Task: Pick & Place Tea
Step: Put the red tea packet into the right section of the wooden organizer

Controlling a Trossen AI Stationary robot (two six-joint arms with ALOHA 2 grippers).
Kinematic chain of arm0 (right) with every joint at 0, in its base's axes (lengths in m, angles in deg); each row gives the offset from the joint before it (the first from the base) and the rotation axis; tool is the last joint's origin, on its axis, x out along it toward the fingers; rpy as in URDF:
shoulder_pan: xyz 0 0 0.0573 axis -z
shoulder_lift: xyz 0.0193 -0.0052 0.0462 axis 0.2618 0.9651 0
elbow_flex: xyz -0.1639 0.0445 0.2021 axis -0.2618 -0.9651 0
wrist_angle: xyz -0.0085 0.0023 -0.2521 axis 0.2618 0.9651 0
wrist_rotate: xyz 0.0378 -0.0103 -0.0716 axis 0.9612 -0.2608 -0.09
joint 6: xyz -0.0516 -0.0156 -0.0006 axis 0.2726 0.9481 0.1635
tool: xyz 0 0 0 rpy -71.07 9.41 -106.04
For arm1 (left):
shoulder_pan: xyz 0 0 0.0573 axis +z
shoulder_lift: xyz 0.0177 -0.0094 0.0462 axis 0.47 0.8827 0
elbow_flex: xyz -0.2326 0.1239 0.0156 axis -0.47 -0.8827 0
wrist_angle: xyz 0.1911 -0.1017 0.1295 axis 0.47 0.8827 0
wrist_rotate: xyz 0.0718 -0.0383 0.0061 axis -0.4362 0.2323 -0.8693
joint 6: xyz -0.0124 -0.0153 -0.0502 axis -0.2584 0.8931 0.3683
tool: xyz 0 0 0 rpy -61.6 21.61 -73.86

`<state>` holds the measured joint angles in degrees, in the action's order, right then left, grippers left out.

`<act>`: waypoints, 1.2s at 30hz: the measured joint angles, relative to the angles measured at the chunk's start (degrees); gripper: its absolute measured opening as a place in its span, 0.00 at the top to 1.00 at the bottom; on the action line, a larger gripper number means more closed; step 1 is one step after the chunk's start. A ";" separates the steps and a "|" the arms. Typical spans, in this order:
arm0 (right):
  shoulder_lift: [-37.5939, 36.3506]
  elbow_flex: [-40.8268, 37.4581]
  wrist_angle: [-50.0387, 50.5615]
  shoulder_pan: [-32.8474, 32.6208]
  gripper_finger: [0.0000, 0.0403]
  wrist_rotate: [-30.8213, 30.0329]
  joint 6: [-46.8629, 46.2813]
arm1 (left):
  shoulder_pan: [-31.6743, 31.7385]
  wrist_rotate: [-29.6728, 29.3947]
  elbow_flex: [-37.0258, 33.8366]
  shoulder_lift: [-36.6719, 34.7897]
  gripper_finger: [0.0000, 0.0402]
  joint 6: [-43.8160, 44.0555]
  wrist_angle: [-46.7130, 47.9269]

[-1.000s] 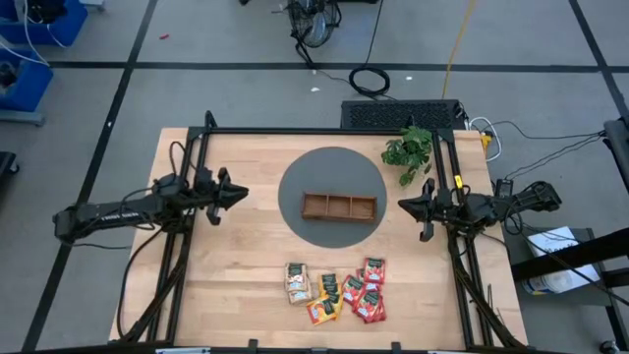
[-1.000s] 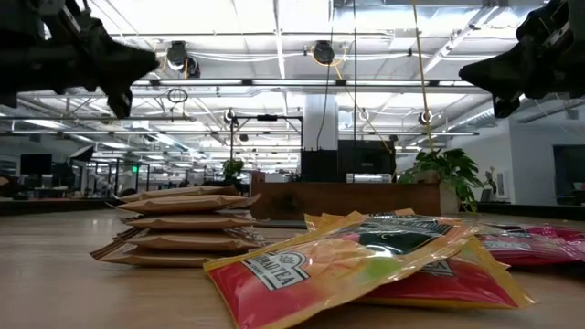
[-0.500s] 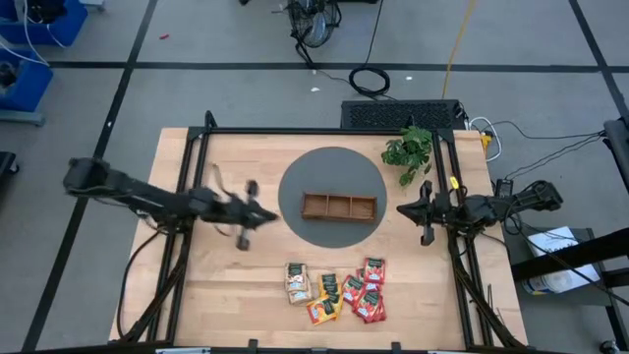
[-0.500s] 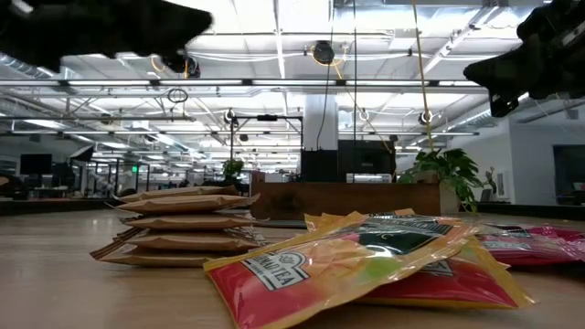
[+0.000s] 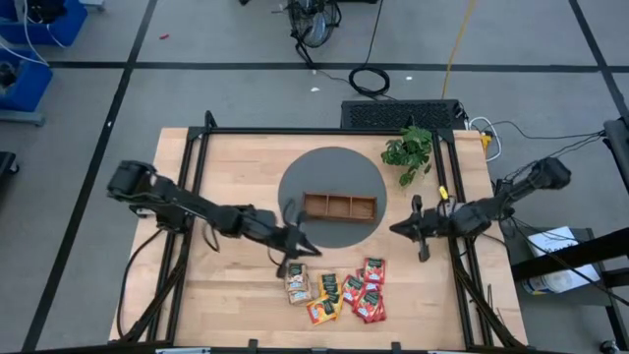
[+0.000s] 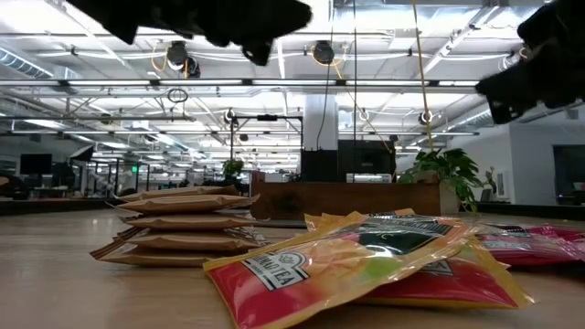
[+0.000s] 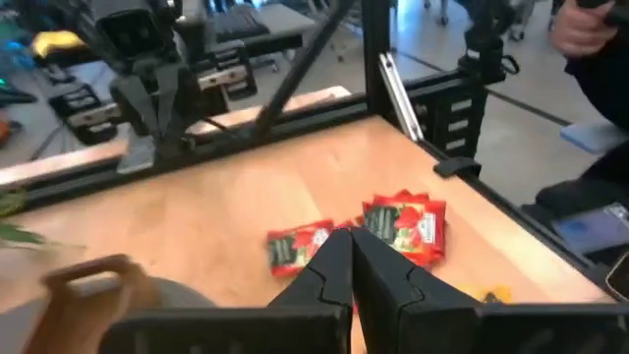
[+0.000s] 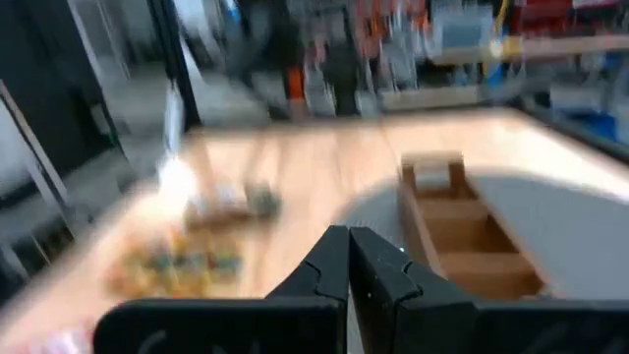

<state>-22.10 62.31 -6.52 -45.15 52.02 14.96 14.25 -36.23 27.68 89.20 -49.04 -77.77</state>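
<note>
Wooden table (image 5: 226, 285) shows bare board left of the tea (image 5: 336, 290), which lies clustered by the near edge, beige sachets stacked at its left end. On the grey mat (image 5: 334, 162) the wooden tray (image 5: 339, 206) has three compartments with nothing in them. Left gripper (image 5: 300, 246), clenched on nothing, reaches high above the sachets; right gripper (image 5: 401, 227), also clenched, hangs beside the tray's right end.
</note>
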 joint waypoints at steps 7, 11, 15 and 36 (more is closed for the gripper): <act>13.03 7.98 10.49 -6.71 1.00 -1.56 -8.95 | -0.68 0.41 13.08 11.09 0.98 2.77 9.74; 18.64 13.44 17.03 -8.85 1.00 -1.86 -15.47 | -2.05 0.38 22.67 17.88 0.99 2.11 16.59; 23.17 16.56 23.10 -10.32 1.00 -1.18 -23.50 | -3.12 -0.82 29.94 24.45 0.98 3.85 19.36; 28.93 7.99 12.68 -6.47 0.75 10.52 -38.47 | -1.25 -2.77 39.06 36.41 0.98 6.86 17.68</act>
<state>6.84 70.30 6.16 -51.61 62.54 -23.51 13.00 -39.00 66.74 125.61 -42.18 -60.09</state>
